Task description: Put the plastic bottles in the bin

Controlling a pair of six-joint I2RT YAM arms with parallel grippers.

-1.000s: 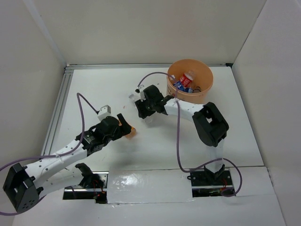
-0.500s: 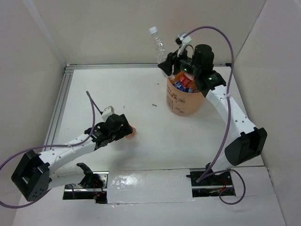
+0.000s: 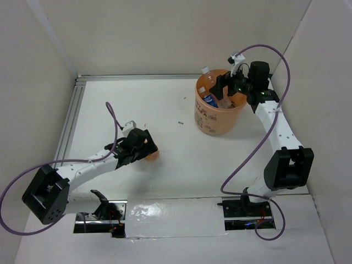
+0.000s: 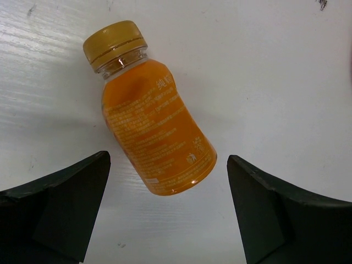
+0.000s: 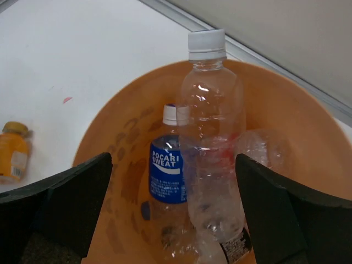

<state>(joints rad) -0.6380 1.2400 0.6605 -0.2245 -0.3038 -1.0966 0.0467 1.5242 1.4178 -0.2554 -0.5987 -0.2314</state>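
Seen from above, the left gripper [image 3: 144,144] hides most of the orange-liquid bottle [image 4: 154,132], which lies on its side on the tabletop [image 3: 165,104] left of the middle. That arm reaches low, jaws spread either side of the bottle and touching neither flank. Toward the far right corner the right gripper [image 5: 174,159] hangs unclenched over the bin [image 3: 212,122], grasping nothing. Inside, a clear white-capped bottle [image 5: 212,110] stands beside a blue-labelled bottle [image 5: 166,171] — whatever lies beneath is too blurred to tell.

light: bright, even, overhead | shadow: soft grey, at 9 o'clock of orange bottle [image 4: 157,129] | glare: glossy white strip [image 3: 176,212] at 6 o'clock | blur: right wrist view, 5 and 7 o'clock corners soft
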